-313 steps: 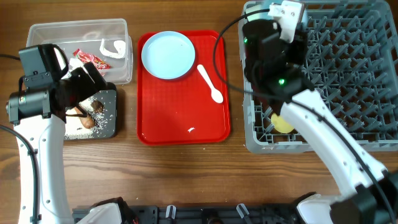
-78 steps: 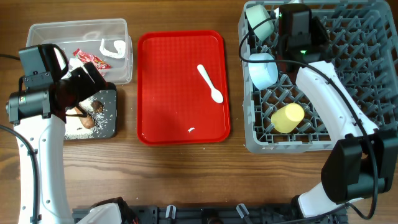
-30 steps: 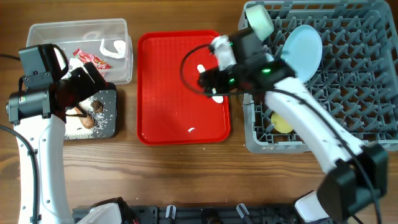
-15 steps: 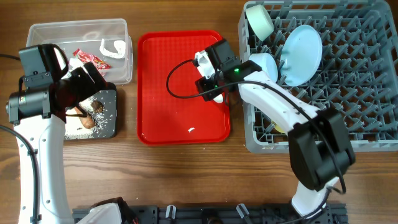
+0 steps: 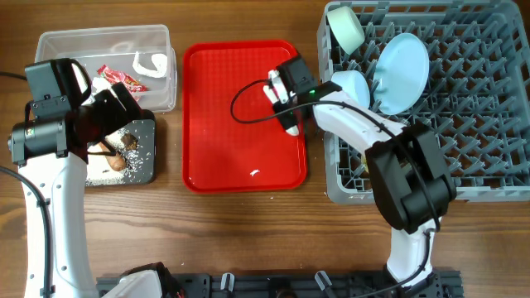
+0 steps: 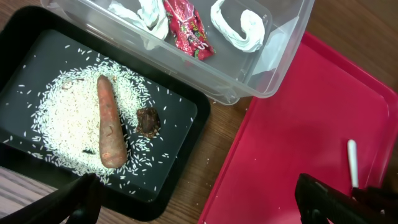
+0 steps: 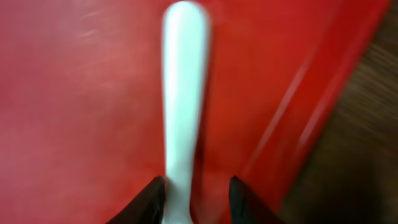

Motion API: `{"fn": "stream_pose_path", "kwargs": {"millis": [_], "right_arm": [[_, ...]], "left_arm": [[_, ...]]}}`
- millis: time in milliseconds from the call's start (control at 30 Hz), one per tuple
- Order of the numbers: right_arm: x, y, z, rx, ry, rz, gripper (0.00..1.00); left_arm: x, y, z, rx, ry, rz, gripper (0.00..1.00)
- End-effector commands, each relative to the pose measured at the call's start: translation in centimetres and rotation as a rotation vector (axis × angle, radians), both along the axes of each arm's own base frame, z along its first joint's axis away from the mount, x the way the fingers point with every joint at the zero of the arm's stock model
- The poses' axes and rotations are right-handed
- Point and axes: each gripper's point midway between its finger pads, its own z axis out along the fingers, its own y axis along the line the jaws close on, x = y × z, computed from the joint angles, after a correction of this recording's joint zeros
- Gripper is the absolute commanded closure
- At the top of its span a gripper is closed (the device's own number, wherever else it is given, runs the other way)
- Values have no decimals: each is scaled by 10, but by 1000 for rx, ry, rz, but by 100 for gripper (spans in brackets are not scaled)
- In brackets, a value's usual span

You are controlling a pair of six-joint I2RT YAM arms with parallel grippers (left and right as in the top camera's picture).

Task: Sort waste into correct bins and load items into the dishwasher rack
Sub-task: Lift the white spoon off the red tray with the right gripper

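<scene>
Currently right tool [image 7: 194, 202] straddles spoon [image 7: 185, 93] on red tray [image 5: 224, 124] beside rack [image 5: 464, 124], grip unclear; left tool [image 6: 202, 202] apart.

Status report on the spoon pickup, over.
Left end effector open, empty. Right end effector straddling white spoon handle on red tray, grip unconfirmed. Nothing in the way.

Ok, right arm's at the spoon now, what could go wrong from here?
1. The right gripper straddles the thin spoon, which lies flat on the red tray, with a gap on one side; it may slide away rather than get caught.
2. The tray's raised rim is close by; a finger could snag it.
3. The whitish-blue bowl stands at the dishwasher rack edge nearest the gripper and could get knocked.
</scene>
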Motion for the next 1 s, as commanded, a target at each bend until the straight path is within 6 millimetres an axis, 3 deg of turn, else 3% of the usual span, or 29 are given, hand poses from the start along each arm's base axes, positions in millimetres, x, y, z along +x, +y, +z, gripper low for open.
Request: {"fn": "stream_pose_path", "kwargs": {"millis": [0,367,600,633,833,967], "right_arm": [[8,-9,-3,-5,-4,-53,69],[5,-1,-20,26,34,-33,76],[-3,-3,-42,10,86,-31,92],[-4,-2,-42,17,91,-27,96],[-5,-3,-42,17,98,-36,96],[-7,0,-26,47,98,-51,96]], "left_arm": [[1,5,5,17,-13,9,0],[1,5,5,18,-13,9,0],[1,5,5,18,-13,9,0],[1,5,5,18,-13,9,0],[1,5,5,18,-13,9,0],[1,5,5,18,-13,9,0]]}}
